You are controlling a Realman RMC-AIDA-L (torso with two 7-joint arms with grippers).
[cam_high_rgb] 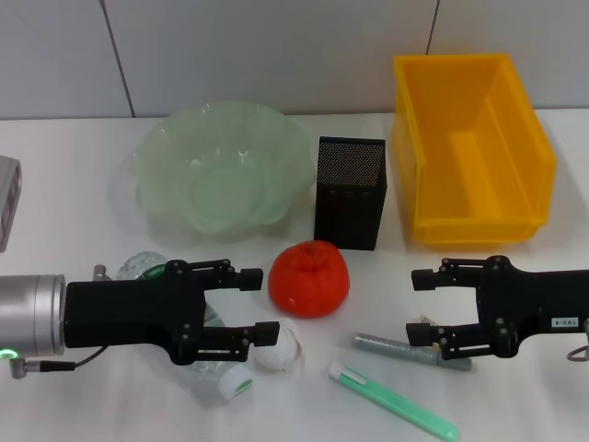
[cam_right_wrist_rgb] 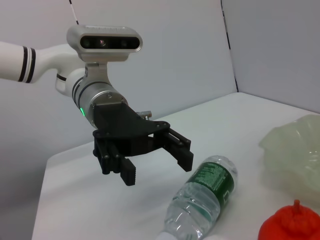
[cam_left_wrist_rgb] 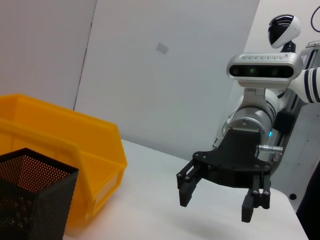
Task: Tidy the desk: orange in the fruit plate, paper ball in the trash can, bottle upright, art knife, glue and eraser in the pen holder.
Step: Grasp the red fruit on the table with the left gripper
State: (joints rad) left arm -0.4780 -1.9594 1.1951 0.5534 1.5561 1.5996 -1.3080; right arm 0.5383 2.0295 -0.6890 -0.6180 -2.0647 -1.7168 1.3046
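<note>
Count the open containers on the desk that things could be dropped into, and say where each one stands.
3. The fruit plate stands at the back left, the pen holder just right of it behind the orange, and the trash can at the back right. None looks hidden.

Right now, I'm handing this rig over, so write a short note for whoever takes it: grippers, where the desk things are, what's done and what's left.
Left gripper: open, holding nothing, above the lying clear plastic bottle with green label.
Right gripper: open, holding nothing, over the near right of the table.
Red-orange round orange sits on the table in front of the black mesh pen holder, not in the pale-green scalloped glass fruit plate.
White crumpled paper ball lies beside the bottle; the yellow plastic trash can holds nothing visible.
Done: nothing.
Left: every step.
</note>
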